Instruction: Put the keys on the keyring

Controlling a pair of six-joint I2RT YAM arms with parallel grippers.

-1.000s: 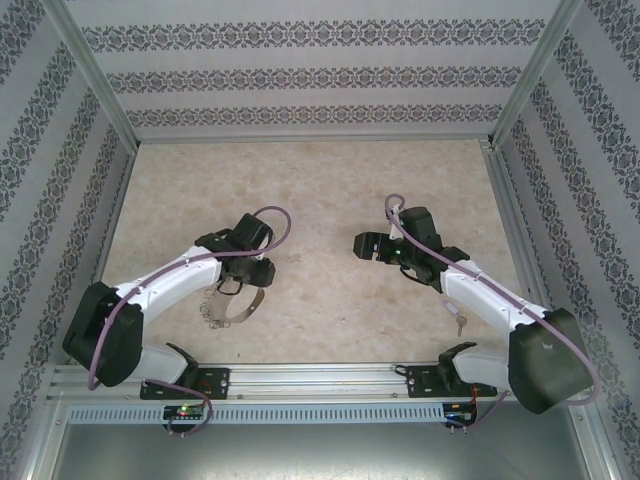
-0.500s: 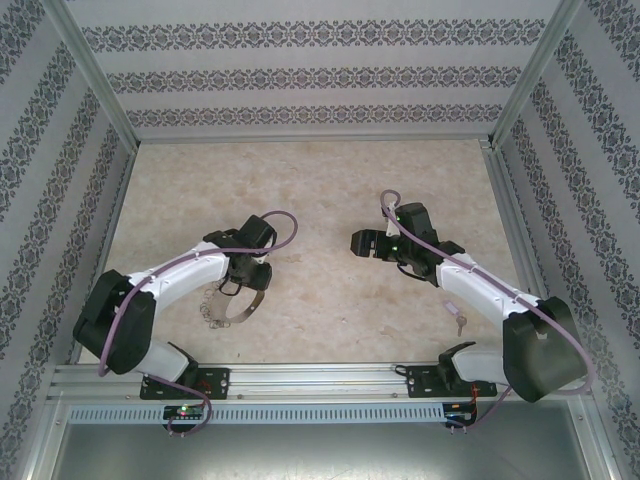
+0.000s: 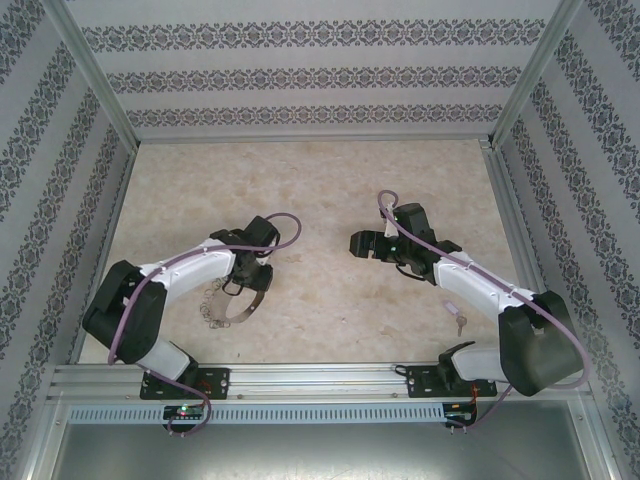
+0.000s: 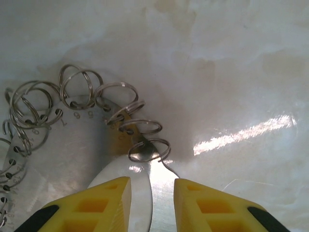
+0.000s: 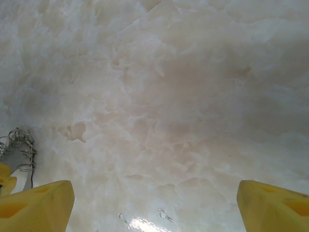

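The keyring (image 3: 236, 308) lies on the table at the near left, a thin hoop band with silvery loops (image 4: 79, 88) fringing its rim. My left gripper (image 3: 246, 282) reaches down onto it. In the left wrist view its yellow fingers (image 4: 108, 200) stand either side of the shiny band (image 4: 161, 193), part open. One small silvery key (image 3: 461, 322) lies loose beside the right forearm. My right gripper (image 3: 358, 244) hovers over bare table at centre right, open wide, with nothing between its fingers (image 5: 43, 203). A few of the keyring's loops (image 5: 19, 140) show at the left edge of the right wrist view.
Patterned walls (image 3: 320, 75) and metal frame posts (image 3: 95, 85) close in the marbled table (image 3: 320, 180) on three sides. A metal rail (image 3: 320, 380) carrying both arm bases runs along the near edge. The loose key lies close to the right arm's lower link.
The left arm's elbow has swung right and forward while its gripper stayed on the keyring. The right arm has edged slightly left. The keyring and the key have not moved.
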